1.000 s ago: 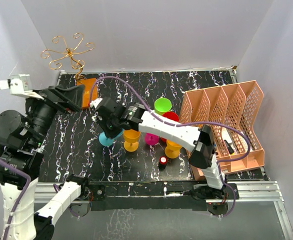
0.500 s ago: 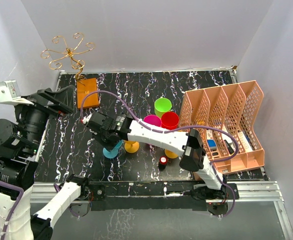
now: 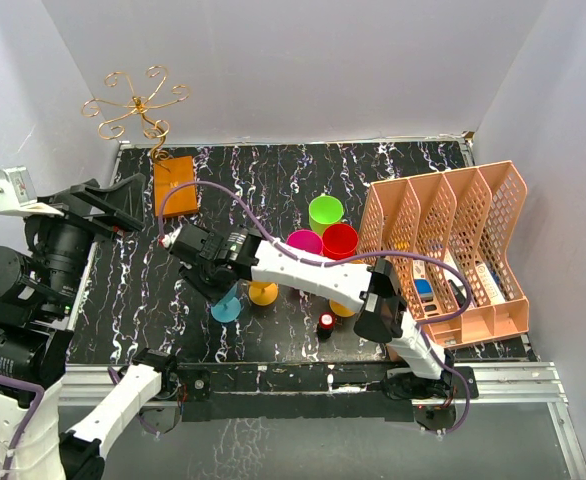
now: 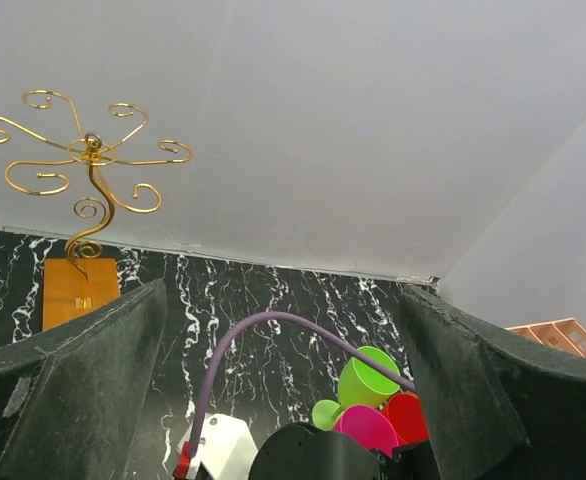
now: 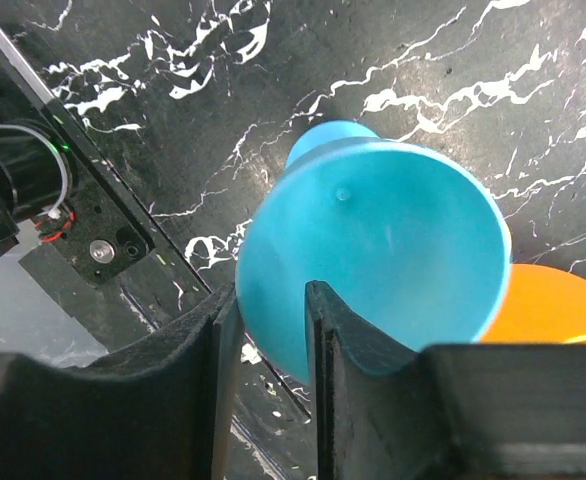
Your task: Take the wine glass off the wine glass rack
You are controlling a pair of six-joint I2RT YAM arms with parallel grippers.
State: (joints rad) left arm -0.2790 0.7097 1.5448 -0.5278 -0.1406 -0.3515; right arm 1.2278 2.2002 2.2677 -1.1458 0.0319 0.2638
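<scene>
The step in hand appears to be the set-down. The right gripper point(image 5: 273, 335) is reaching in from above, its fingers straddling the rim of the turquoise wine glass point(image 5: 383, 260), one outside the bowl and one inside, with a narrow gap between them. I cannot tell whether they are pressing on the wall or standing just off it.

To finish well, the fingers should be opening evenly and only once the foot is sitting flat. The pictures are not showing whether the foot is touching the black marbled table point(image 3: 303, 180). After that the gripper should be rising straight up, so that the inner finger is not dragging the rim and tipping the glass. There is little room for error, because an orange glass point(image 5: 543, 310) is standing just beside it on the right.

The glass is showing as smooth, opaque turquoise plastic, with a wide round bowl flaring from a narrower foot, and it is upright or close to it. It is sitting toward the near left of the table, well apart from the wine glass rack point(image 4: 78, 290) in the far left corner, whose gold spiral arms are hanging bare. The left gripper point(image 4: 281, 300) is hovering with its fingers spread wide, holding nothing and facing the rack.
</scene>
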